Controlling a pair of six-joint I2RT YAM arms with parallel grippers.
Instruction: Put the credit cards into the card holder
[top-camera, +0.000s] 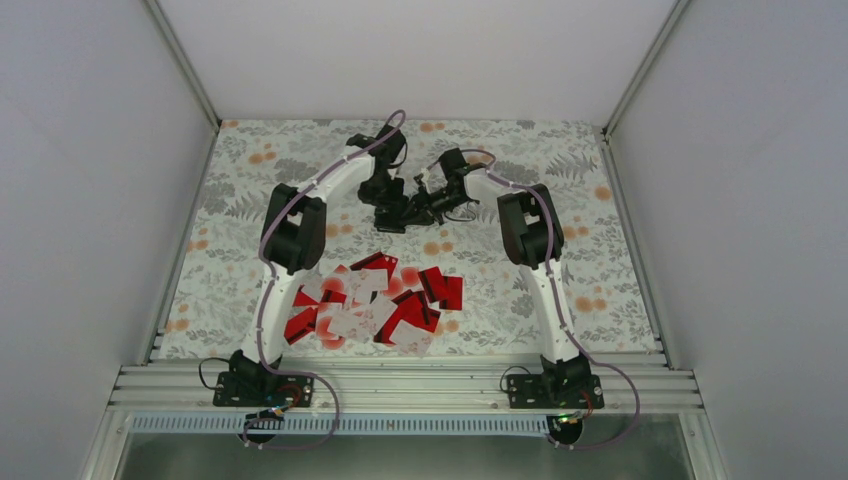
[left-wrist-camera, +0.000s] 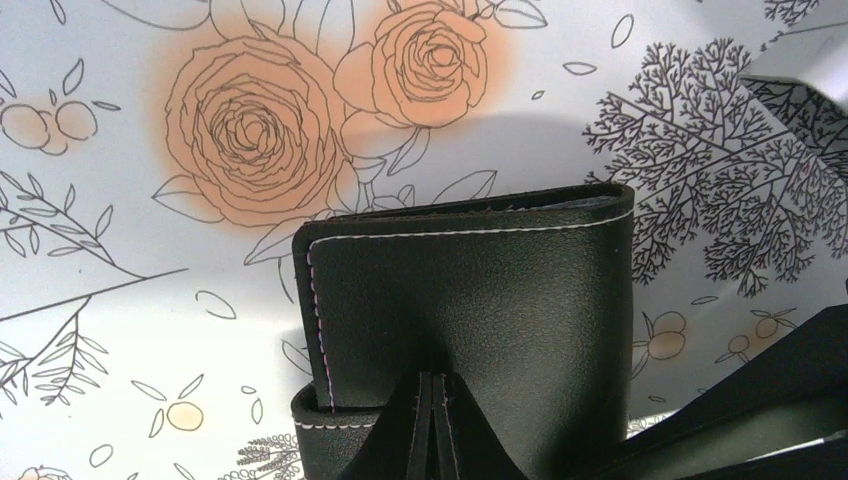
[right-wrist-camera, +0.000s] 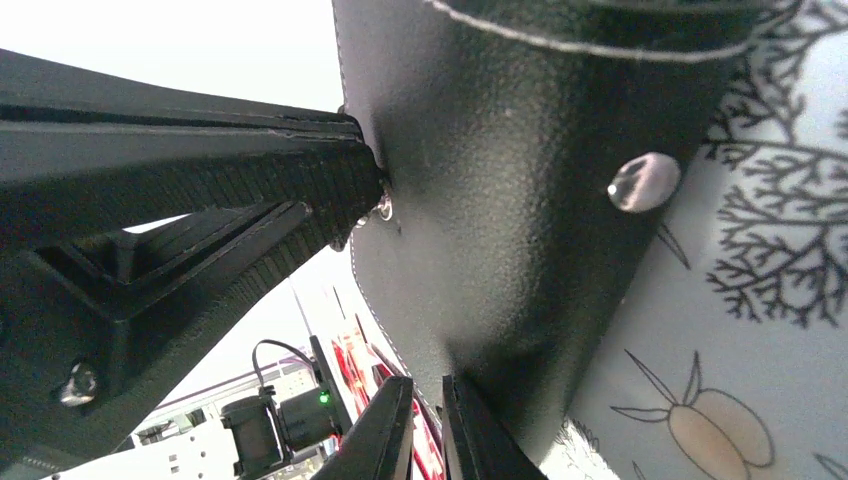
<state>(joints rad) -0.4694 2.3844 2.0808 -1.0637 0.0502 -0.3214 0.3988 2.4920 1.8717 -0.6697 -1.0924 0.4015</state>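
The left claw (left-wrist-camera: 432, 422) is pinched on the black card holder (left-wrist-camera: 480, 290), and the right claw (right-wrist-camera: 428, 428) pinches its other flap. The credit cards (top-camera: 370, 305) lie heaped together.

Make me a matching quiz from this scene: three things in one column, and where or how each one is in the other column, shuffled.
Things:
1. credit cards
2. card holder
3. tablecloth

States:
A. gripped by the left claw and right claw
B. floral print with orange blooms
C. heaped loose on the near side, between the arms

Pairs: 1-C, 2-A, 3-B
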